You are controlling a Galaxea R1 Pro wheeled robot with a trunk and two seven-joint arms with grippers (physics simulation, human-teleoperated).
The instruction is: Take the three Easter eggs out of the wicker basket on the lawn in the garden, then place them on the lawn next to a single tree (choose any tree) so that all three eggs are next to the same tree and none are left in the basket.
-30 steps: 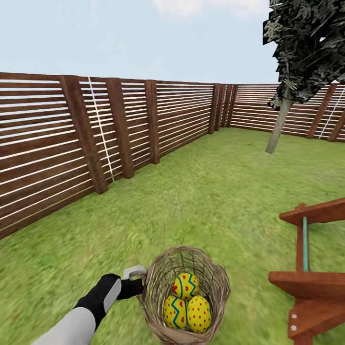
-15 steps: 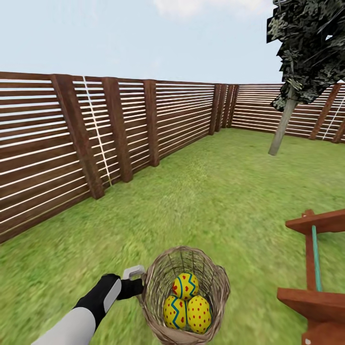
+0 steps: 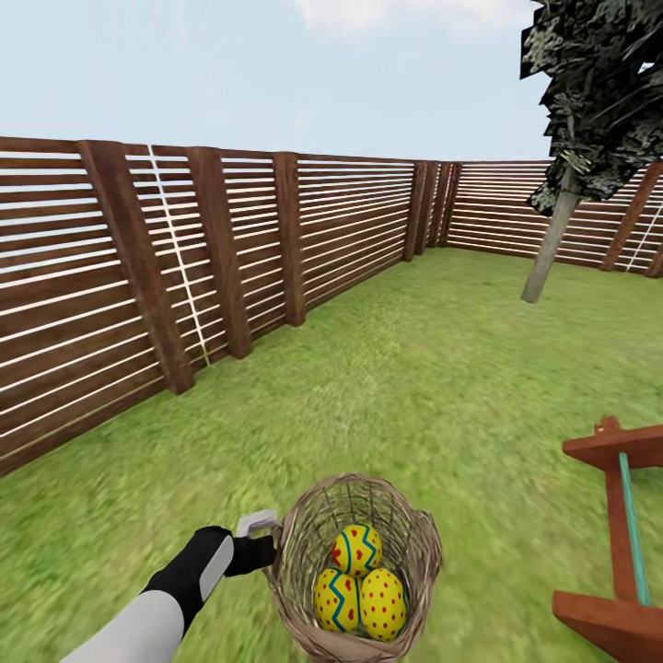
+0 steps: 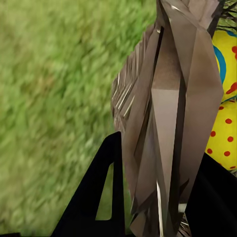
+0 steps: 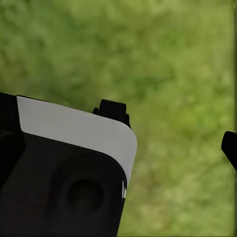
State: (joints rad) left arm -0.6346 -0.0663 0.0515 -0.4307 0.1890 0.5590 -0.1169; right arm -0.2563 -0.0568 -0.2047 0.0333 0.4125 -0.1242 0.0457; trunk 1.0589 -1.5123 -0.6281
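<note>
Your left gripper (image 3: 267,545) is clamped on the near-left rim of the wicker basket (image 3: 414,552), and in the left wrist view its black fingers (image 4: 101,197) sit on either side of the basket wall (image 4: 168,123). You have the basket low and near, at the bottom centre of the head view, over the lawn (image 3: 396,387). All three Easter eggs (image 3: 357,549) lie inside it, bunched together: one on top toward the far side, two side by side nearer you. Part of a yellow, red-dotted egg (image 4: 224,133) shows past the wicker in the left wrist view.

Your right gripper (image 5: 173,138) hangs over bare grass with its two black fingertips (image 5: 112,109) spread well apart and nothing between them.

Far off on the right stands the tree (image 3: 552,244), its pale trunk leaning slightly under a dark green crown, well apart from the basket. A slatted wooden fence (image 3: 230,258) runs along the left side and across the far end. A reddish wooden frame (image 3: 617,534) with a green rod stands near on the right.
</note>
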